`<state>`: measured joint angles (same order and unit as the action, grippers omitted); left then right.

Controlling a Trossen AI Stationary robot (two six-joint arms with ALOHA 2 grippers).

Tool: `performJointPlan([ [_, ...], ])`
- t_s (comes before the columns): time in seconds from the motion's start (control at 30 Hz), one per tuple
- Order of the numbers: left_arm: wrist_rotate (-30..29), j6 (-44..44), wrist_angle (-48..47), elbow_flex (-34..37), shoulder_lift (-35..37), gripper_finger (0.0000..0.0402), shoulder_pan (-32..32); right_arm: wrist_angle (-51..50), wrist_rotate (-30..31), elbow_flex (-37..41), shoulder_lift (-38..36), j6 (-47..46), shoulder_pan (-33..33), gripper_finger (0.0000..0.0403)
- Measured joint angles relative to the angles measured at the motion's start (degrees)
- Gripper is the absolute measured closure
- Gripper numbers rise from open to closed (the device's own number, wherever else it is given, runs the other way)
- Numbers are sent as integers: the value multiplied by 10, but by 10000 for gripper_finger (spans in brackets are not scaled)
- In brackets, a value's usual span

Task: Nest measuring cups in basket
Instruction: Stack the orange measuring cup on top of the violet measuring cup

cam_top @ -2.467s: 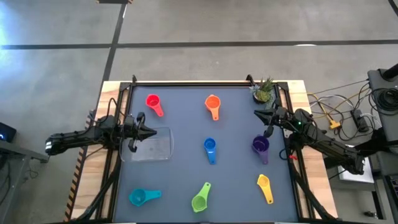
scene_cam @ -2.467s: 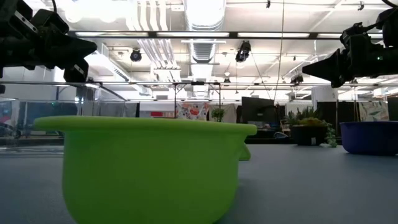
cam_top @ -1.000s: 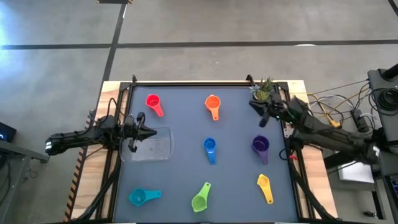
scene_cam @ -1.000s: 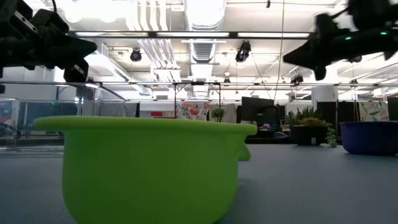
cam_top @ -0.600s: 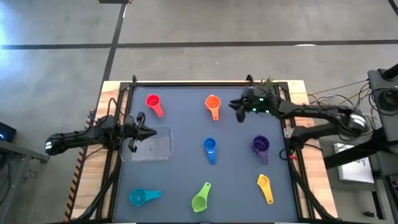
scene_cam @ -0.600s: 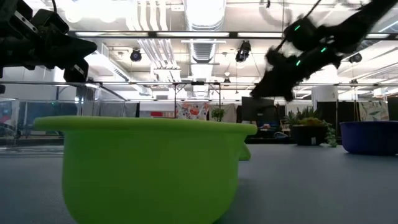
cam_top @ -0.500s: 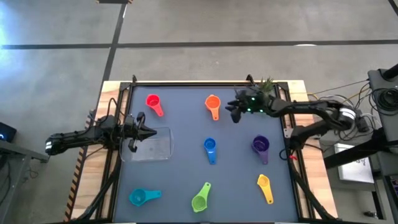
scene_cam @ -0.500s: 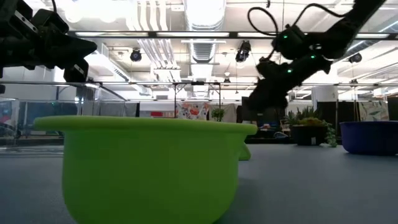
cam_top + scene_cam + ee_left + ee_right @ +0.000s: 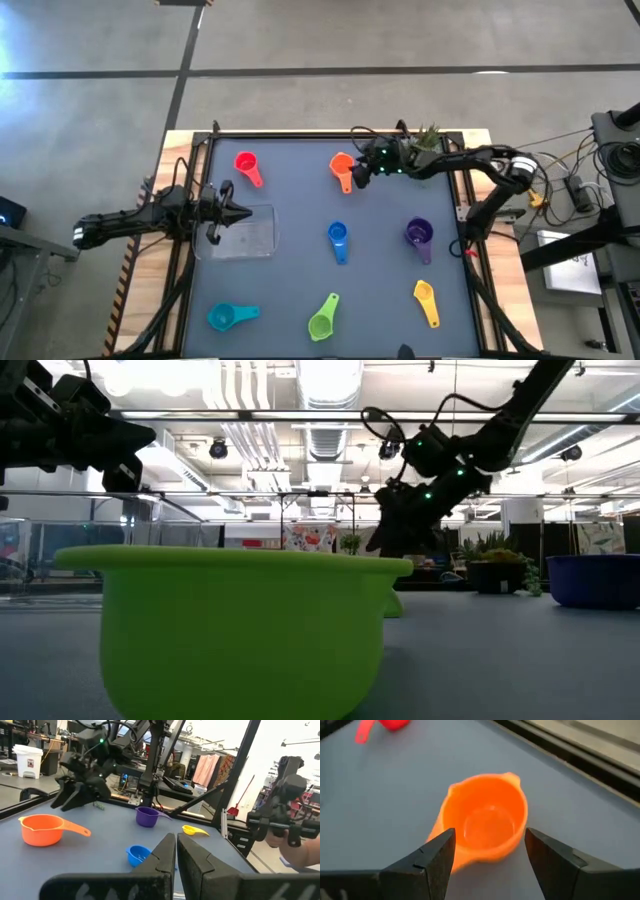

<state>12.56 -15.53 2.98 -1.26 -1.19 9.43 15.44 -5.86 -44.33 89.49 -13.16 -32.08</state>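
The small orange plastic measuring cup [image 9: 487, 822], a round glossy bowl with a short flat handle, looks light, stiff and somewhat slippery; its thin rim or handle seems the surest hold. It sits on the grey counter [image 9: 290, 200] near the far edge, well apart from the clear shallow rectangular basket [image 9: 245, 235]. The right pincer [image 9: 490, 851] stands open just before it, holding nothing; the left pincer [image 9: 176, 851] hangs closed and empty by the basket.
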Motion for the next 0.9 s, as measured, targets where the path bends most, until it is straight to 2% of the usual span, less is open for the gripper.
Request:
performJointPlan([
  [0.3, 0, 0, 0, 0, 0, 402, 0, 1, 1, -47, 77, -5, -7, 180],
  [0.5, 0, 0, 0, 0, 0, 402, 0, -10, 1, -67, 101, -10, -10, 204],
  [0.63, 0, 0, 0, 0, 0, 402, 0, -34, 15, -74, 99, -5, -10, 249],
  [0.87, 0, 0, 0, 0, 0, 402, 0, -49, 15, -73, 80, 20, -10, 378],
  [0.9, 0, 0, 0, 0, 0, 402, 0, -56, 15, -73, 75, 22, -10, 384],
])
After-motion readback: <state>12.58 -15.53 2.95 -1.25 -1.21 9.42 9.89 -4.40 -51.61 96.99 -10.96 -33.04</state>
